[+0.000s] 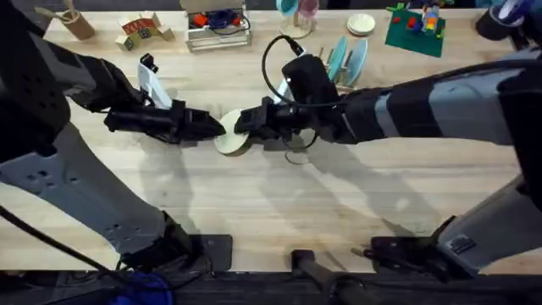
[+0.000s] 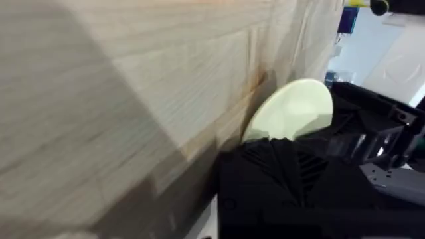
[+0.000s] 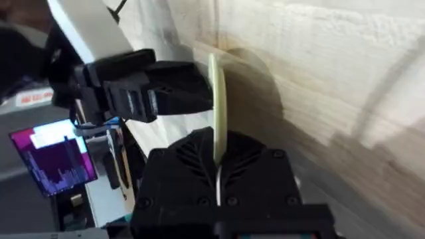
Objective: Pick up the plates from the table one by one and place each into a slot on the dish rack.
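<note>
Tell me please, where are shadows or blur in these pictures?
Overhead: both arms cast soft shadows on the table toward the camera. Left wrist: the wood looks smeared, while the cream plate stays fairly sharp. Right wrist: the plate throws a dark shadow on the wood.

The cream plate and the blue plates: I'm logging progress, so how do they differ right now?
The cream plate is pale yellow; the blue plates are teal and light blue. The cream plate is mid-table, between the left tool and the right tool, the right one shut on its edge; the blue plates stand in the dish rack at the far side, touched by neither tool. All are small, round and plain.
</note>
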### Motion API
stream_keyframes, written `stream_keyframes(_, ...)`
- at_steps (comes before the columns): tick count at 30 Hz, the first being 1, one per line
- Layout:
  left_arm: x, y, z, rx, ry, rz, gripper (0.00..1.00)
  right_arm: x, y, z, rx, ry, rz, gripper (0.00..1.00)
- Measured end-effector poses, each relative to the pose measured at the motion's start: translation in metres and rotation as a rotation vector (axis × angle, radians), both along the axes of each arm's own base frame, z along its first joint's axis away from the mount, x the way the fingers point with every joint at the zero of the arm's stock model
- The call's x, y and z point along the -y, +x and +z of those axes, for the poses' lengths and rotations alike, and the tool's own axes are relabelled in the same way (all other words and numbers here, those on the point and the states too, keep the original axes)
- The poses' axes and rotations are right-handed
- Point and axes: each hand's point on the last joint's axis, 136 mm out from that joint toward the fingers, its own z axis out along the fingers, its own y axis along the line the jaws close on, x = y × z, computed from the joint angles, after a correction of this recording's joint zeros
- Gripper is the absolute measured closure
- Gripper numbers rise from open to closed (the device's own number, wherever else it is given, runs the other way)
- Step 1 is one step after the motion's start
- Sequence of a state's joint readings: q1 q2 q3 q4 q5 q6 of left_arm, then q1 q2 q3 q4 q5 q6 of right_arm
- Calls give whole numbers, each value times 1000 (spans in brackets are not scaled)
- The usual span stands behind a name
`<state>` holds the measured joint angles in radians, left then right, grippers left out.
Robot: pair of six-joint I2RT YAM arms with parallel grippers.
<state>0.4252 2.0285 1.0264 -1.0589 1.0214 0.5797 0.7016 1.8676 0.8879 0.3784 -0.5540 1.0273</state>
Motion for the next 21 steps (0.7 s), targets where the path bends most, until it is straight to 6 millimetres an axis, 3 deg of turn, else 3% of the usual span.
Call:
stream_keyframes(12,-6,-3,12,-57,54,-36,960,4,0,7,47,57,96,972)
stream_keyframes(21,-25,3,68,102,278,-42,960,14,-3,20,60,2,188,972)
